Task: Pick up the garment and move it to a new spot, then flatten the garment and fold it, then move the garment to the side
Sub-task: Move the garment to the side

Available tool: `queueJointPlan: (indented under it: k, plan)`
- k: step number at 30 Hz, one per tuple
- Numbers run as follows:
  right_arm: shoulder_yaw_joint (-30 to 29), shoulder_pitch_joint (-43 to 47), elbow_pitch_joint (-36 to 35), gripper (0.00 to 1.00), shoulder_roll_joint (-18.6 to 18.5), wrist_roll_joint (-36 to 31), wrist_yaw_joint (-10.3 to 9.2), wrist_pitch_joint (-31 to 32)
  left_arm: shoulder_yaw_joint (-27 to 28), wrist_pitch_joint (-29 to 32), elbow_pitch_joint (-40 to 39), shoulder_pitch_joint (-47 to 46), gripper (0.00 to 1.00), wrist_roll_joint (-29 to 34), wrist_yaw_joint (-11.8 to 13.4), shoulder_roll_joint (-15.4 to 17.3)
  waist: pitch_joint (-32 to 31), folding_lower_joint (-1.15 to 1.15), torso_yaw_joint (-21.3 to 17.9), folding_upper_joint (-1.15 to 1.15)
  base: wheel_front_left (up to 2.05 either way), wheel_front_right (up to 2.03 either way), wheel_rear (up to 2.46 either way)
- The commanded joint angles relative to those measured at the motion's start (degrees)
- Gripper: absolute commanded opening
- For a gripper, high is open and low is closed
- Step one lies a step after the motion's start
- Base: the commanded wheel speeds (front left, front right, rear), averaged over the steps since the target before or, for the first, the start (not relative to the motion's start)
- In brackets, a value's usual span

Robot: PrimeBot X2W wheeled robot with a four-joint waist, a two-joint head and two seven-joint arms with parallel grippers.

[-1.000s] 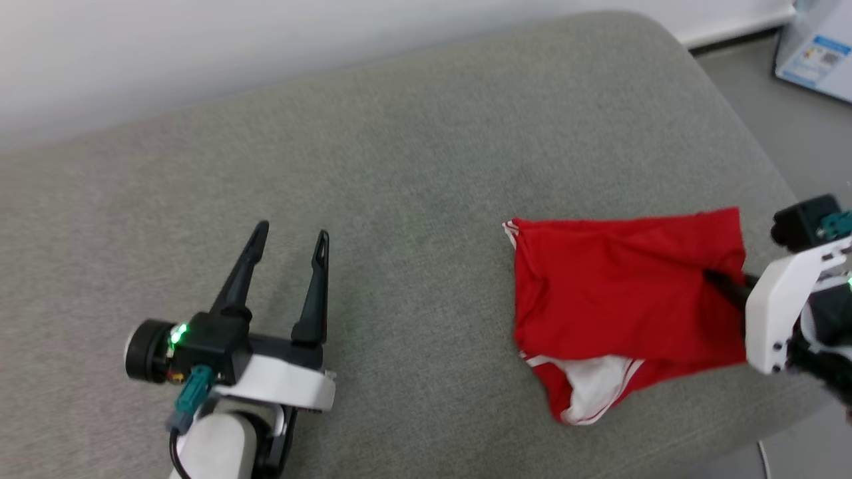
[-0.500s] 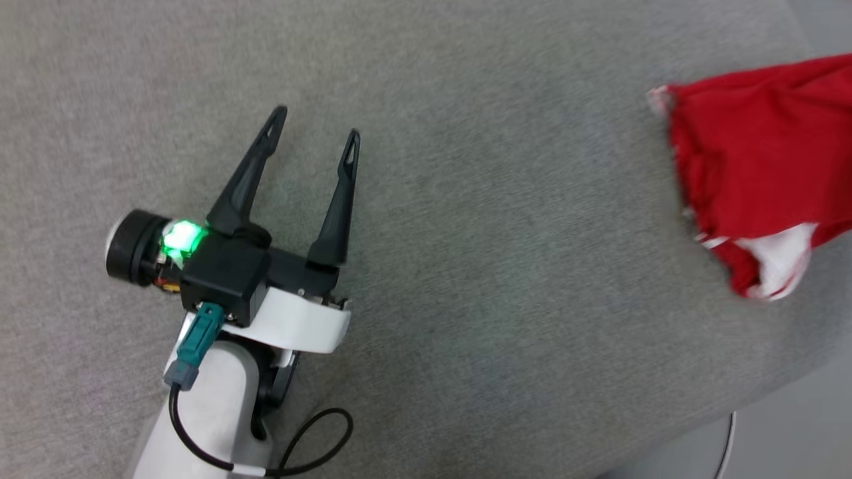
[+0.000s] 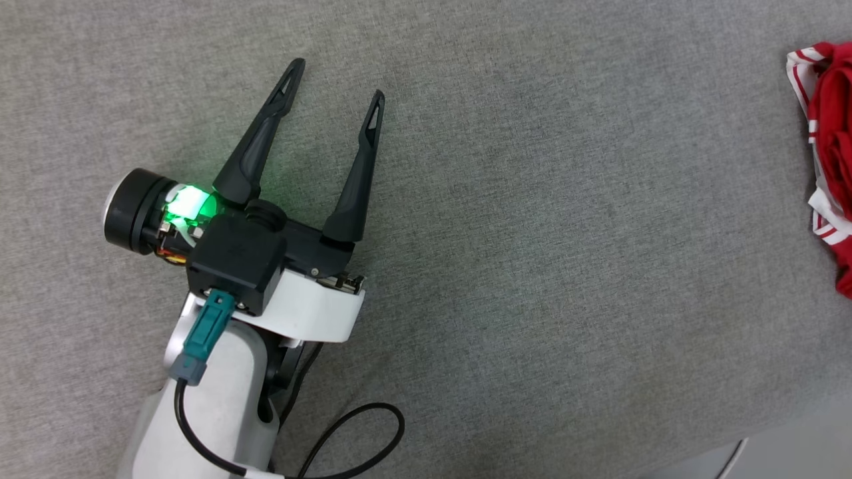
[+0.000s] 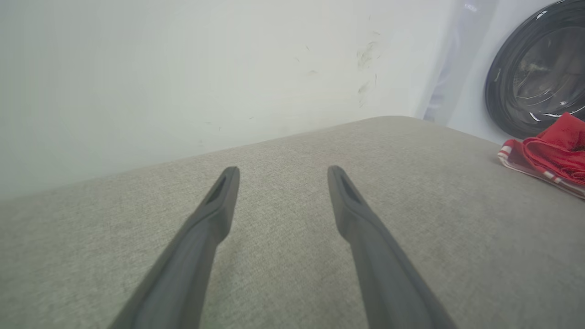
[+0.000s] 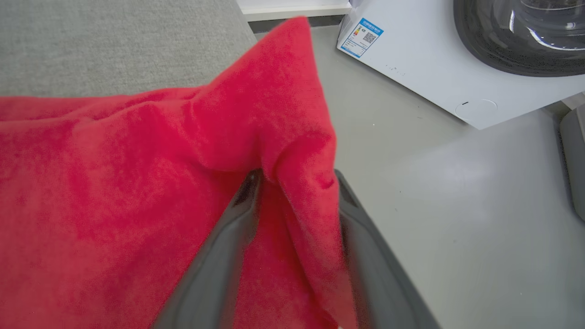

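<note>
The garment (image 3: 829, 100), bright red with red-and-white striped trim, lies bunched at the far right end of the grey upholstered bench (image 3: 532, 199), at the right border of the head view and near the bench's end. The left pincer (image 3: 338, 78) hovers over bare grey fabric well apart from the garment. Its two dark fingers are spread wide with nothing between them, a green light (image 3: 190, 203) glows on its wrist, and a black cable (image 3: 359, 426) loops below the forearm. In the right wrist view the right pincer (image 5: 298, 176) has its fingers parted, and a raised fold of the red cloth stands in the gap between them. The fold lies close against the inner face of one finger, and the other finger is partly covered by cloth. The fingers are not squeezed together on it, and I cannot tell whether the cloth hangs on them or merely rests there. Beyond the bench end a white washing machine (image 5: 434, 68) stands on the pale floor (image 5: 457, 205), with a blue-and-white label (image 5: 363, 37) on its corner. Its round dark door (image 5: 516, 41) is glossy, and what the drum behind it holds I cannot make out.
</note>
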Motion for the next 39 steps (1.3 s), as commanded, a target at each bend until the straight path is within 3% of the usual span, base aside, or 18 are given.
queueJointPlan:
  k: [1,8,15,28,39]
  plan:
    - [-1.12,-1.35,1.9,1.0,0.07,-1.35,-0.09,-2.57,0.04,-0.57,0.35,-0.36,1.0,-0.39,0.15,0.06,-0.56,-0.01,0.24,0.0,0.0,0.0,0.0]
    - [-3.69,-1.72,5.13,1.0,0.32,-5.21,-0.09,-12.88,0.78,-2.4,2.37,2.4,1.0,-1.62,1.66,-0.38,-5.0,-0.01,0.98,0.0,0.0,0.0,0.0]
    - [-4.01,2.81,2.55,1.0,1.15,-6.54,-0.09,-16.64,1.74,-4.27,4.71,6.83,1.0,-3.78,3.27,-1.42,-11.48,-0.01,2.56,0.0,0.0,0.0,0.0]
    - [-8.14,23.64,-16.47,1.0,8.92,-8.24,-0.09,-16.99,4.34,-6.55,10.38,17.44,1.0,-8.22,7.18,-3.68,-25.32,-0.01,6.84,0.0,0.0,0.0,0.0]
    - [-5.55,37.64,-29.92,1.0,16.95,-7.53,-0.09,-15.48,7.54,-7.0,13.66,23.94,1.0,-10.57,8.81,-3.88,-33.22,-0.01,11.48,0.0,0.0,0.0,0.0]
